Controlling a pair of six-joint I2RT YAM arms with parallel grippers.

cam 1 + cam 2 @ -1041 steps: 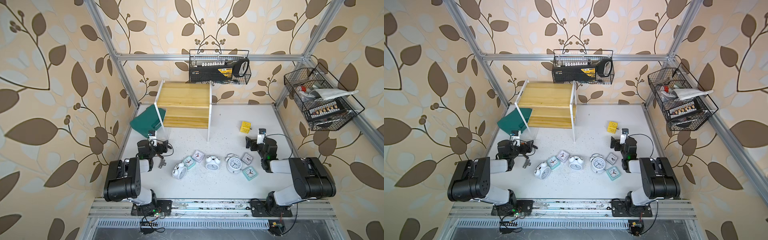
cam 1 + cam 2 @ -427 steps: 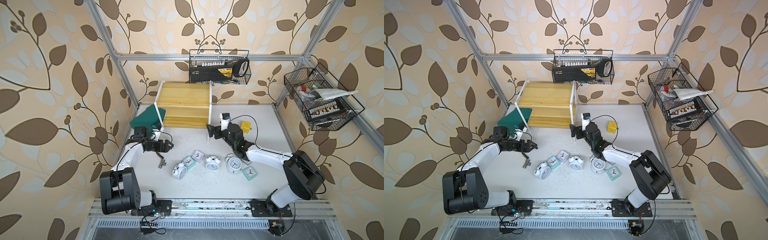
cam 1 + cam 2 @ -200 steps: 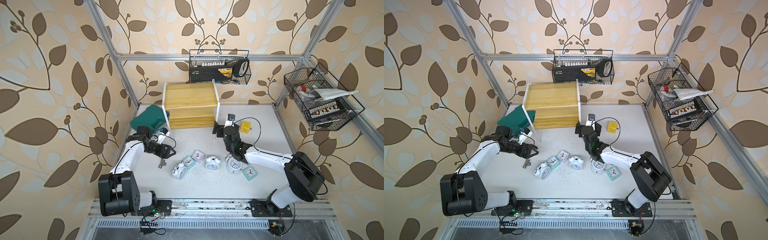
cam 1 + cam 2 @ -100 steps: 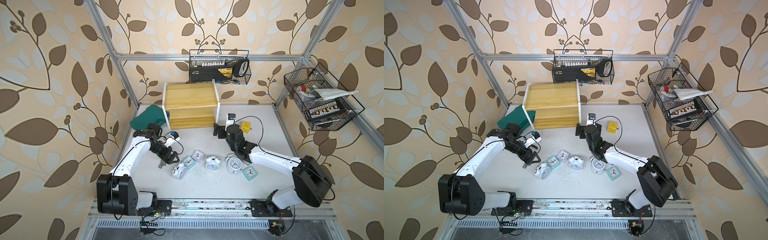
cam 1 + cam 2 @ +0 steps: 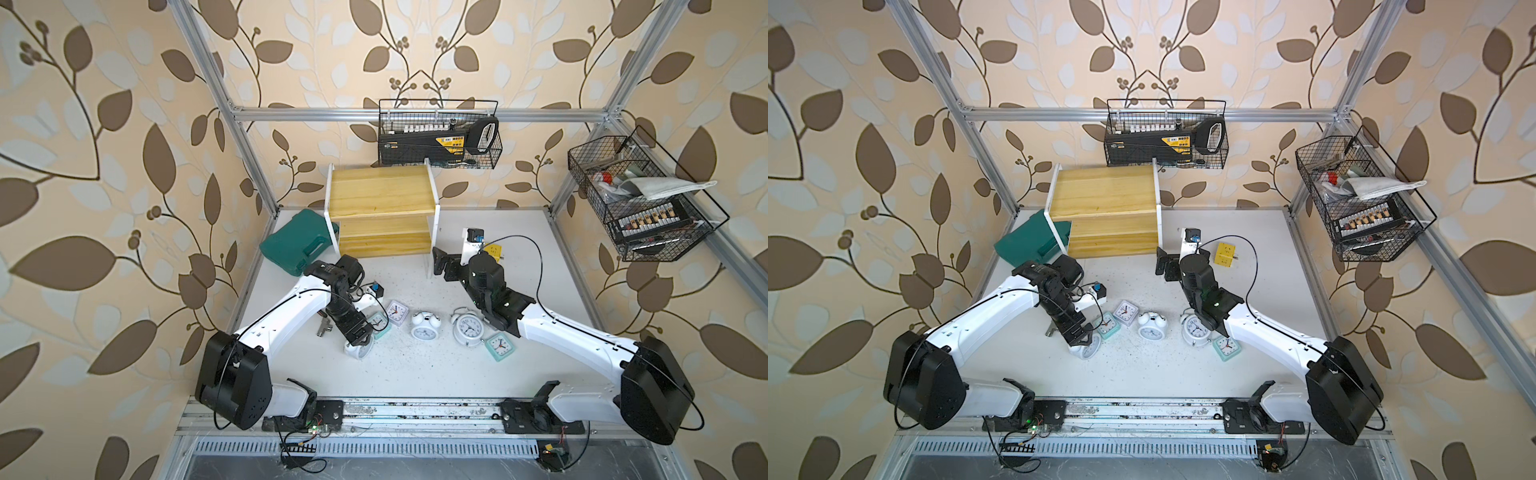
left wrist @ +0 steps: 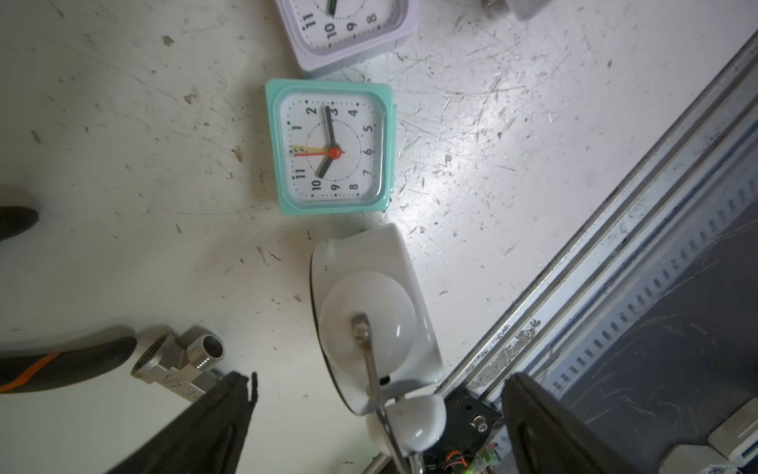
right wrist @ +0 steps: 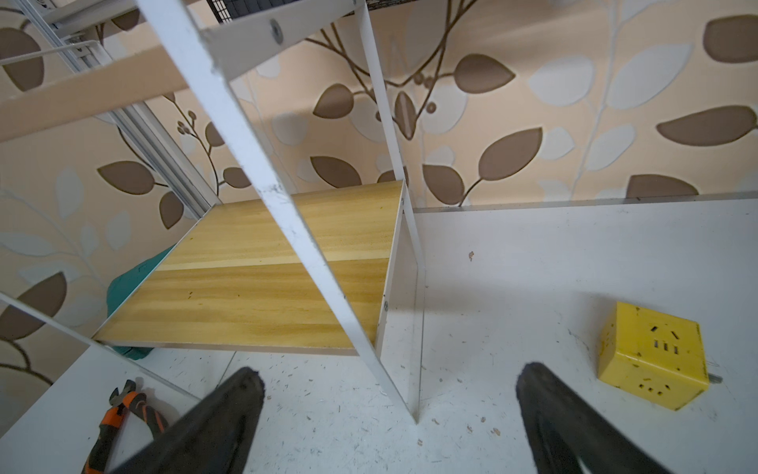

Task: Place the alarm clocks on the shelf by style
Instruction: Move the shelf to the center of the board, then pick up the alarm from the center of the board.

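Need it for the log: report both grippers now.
Left gripper: open, empty, above a white bell clock.
Right gripper: open, empty, facing the shelf.

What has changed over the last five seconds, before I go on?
The shelf slid right. The right gripper, open, reached out to its front right leg. The left gripper, open, moved over the leftmost bell clock. Nothing is gripped. The clocks stay put on the table.

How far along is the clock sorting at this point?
Done: nothing; both boards of the shelf are bare. In hand: nothing held; the open left gripper hangs over a twin-bell clock, the open right gripper faces the shelf. Left: all visible clocks lie on the table.
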